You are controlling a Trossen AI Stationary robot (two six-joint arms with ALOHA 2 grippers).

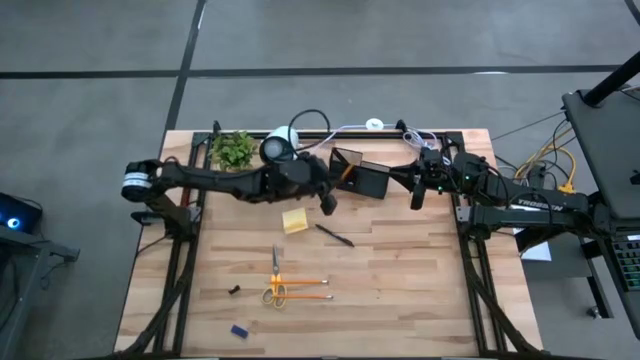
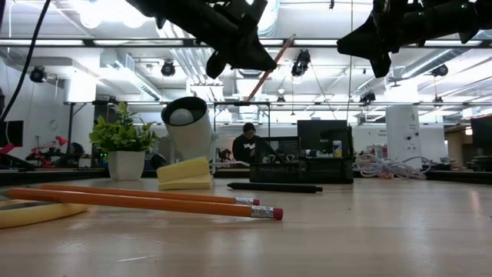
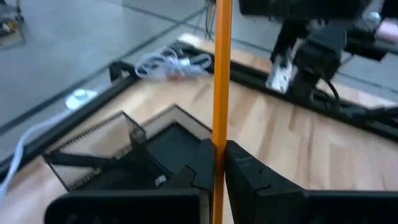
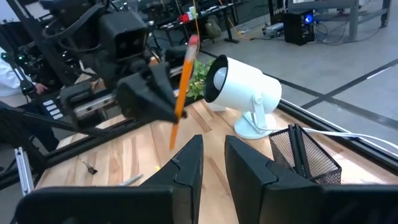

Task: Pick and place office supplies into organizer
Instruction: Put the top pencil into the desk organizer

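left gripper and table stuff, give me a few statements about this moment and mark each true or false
1. The left gripper holds an orange pencil. True.
2. The scissors are already in the organizer. False: they lie on the table.
3. The right gripper grips the sticky-note pad. False: its fingers are open and empty; the pad lies on the table.
4. Two more pencils lie on the table. True.
5. A black pen lies near the pad. True.
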